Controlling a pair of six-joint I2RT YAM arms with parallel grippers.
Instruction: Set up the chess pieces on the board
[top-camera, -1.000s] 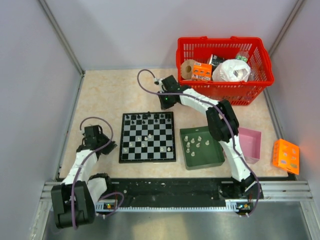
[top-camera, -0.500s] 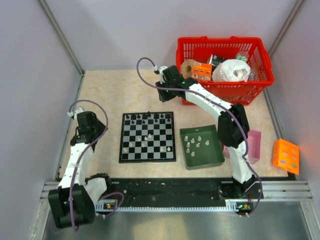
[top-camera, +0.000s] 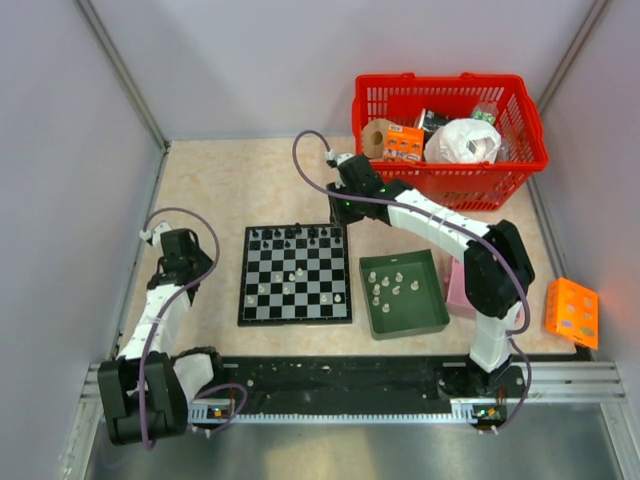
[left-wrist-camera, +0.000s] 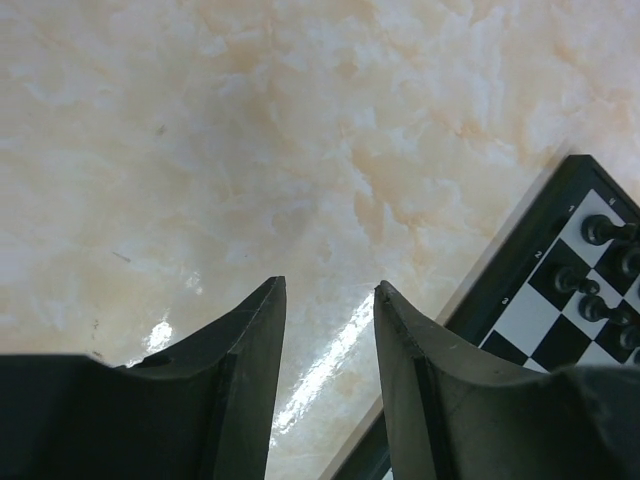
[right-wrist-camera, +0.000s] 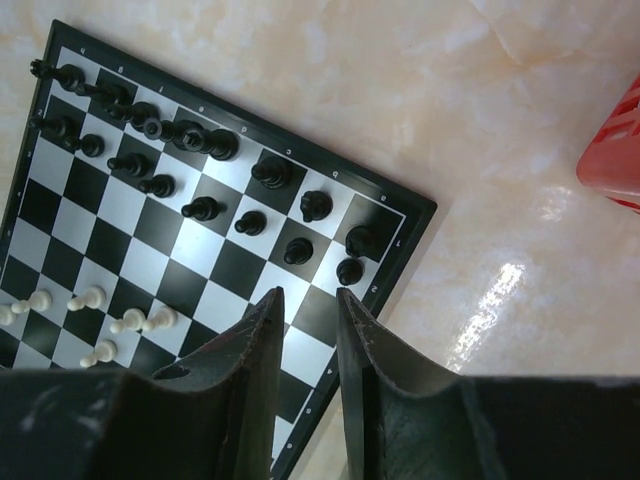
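From where I stood, the flat black-and-white checkered chessboard (top-camera: 325, 300) lay on the beige marbled tabletop (top-camera: 220, 190), out in front of the two arms and between them. The tiny black pieces (top-camera: 295, 236) stood in two rows along its far edge. A handful of tiny whitish pieces (top-camera: 268, 291) were scattered over the squares nearer the arms. More whitish figurines (top-camera: 388, 285) lay in the dark green rectangular tray (top-camera: 420, 312), just beside the chessboard's right edge.

The right gripper (right-wrist-camera: 308, 295) hung over the far right corner of the chessboard, pointing down. Its two dark fingers (right-wrist-camera: 255, 350) were parted by only a narrow gap, and nothing was between them. In its wrist view the black pieces nearest that corner sat just beyond the fingertips.

The left gripper (left-wrist-camera: 328, 290) was off the chessboard, over bare tabletop to its left. Its fingers (left-wrist-camera: 240, 370) stood wider apart and held nothing. One corner of the chessboard, with a few black pieces on it, showed at the right of that view.

A red plastic basket (top-camera: 450, 82) filled with packaged goods stood at the far right of the tabletop. A pink box (top-camera: 456, 290) sat beside the tray, partly hidden by the right arm. A small orange box (top-camera: 572, 312) lay near the right wall.
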